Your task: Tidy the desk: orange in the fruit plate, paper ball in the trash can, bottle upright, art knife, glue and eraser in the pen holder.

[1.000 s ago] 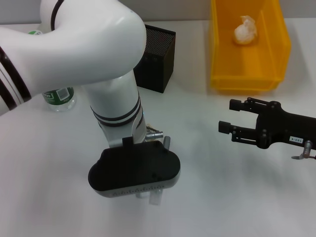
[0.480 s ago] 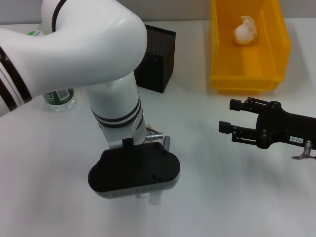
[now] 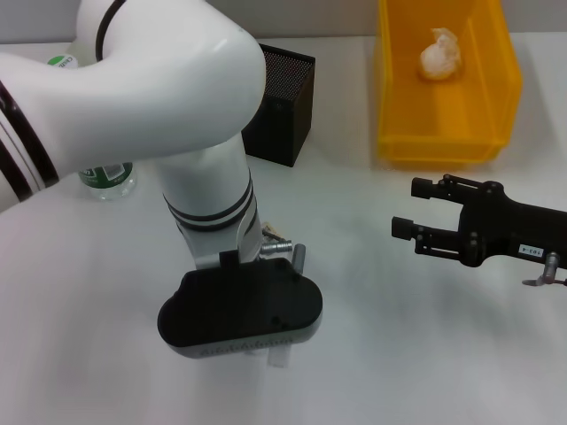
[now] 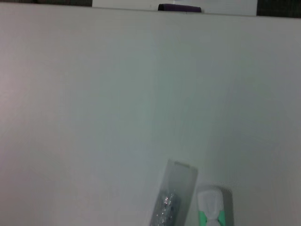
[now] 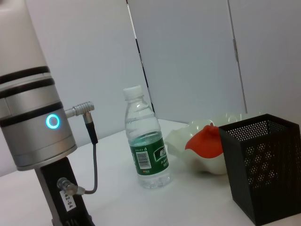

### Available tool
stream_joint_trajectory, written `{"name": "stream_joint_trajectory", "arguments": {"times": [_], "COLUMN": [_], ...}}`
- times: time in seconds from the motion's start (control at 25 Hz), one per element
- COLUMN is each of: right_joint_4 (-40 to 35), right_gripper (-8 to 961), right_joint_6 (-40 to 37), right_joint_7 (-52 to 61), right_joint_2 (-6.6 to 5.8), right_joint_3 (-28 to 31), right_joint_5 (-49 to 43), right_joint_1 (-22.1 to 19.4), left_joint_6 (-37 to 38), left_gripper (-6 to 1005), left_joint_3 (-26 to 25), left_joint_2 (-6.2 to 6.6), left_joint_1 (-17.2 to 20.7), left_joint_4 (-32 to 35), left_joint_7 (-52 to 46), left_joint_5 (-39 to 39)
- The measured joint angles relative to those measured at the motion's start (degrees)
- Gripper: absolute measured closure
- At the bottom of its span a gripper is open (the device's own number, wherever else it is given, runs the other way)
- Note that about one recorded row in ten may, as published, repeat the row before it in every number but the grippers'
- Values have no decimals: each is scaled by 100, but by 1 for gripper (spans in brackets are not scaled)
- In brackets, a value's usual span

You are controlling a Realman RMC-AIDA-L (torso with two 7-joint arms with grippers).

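Left gripper (image 3: 248, 305) is low over the desk (image 3: 381, 336), its black wrist housing covering most of what lies below in the head view. A pale tip pokes out under the housing at its near edge. The left wrist view shows two small items side by side on the white surface: a clear-cased stick with something silvery inside (image 4: 172, 197), probably the art knife, and a white and green piece (image 4: 212, 207) just beside it, maybe the glue or eraser. I can't say whether either is gripped, and how wide that gripper stands can't be told.

Right gripper (image 3: 415, 209) hangs off to the side above bare desk, fingers spread wide and holding nothing.

Paper ball (image 3: 440, 53) already sits in the yellow bin (image 3: 443, 146). Bottle (image 5: 146, 141) stands upright, the orange (image 5: 204, 141) rests in the pale fruit plate (image 5: 178, 141), and the black mesh pen holder (image 3: 279, 104) waits well behind the left arm.

The risk here, I'd say, is those two neighbours lying so close together: a closing grip could catch both or nudge one aside. A thin, slippery case could also twist in the grasp and then clip the holder's rim on the way in
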Motion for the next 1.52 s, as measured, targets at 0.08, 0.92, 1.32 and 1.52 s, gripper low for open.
{"name": "stream_joint_trajectory", "arguments": {"times": [0.08,0.92,1.32,1.52], "right_joint_4": [0,-2,0,0], "right_gripper": [210,210,211,211], "right_joint_6": [1,-3,-15,-20], "right_joint_7": [0,-66,-69,-69], "right_joint_2": [0,1,-27,-48], "right_joint_3": [0,0,0,0], "right_joint_5": [0,29,29,24], "right_joint_1": [0,-53,-53,-53], "left_joint_6": [0,17,126,493], "left_gripper": [688,782,802,801], "left_joint_3": [3,98,-195,-803], "left_joint_2": [0,0,0,0], "left_joint_1": [0,-26,-22,-56], "left_joint_4": [-1,44,-16,-139], "left_joint_7": [0,-136,-227,-236], "left_joint_5": [-1,0,-66,-353]}}
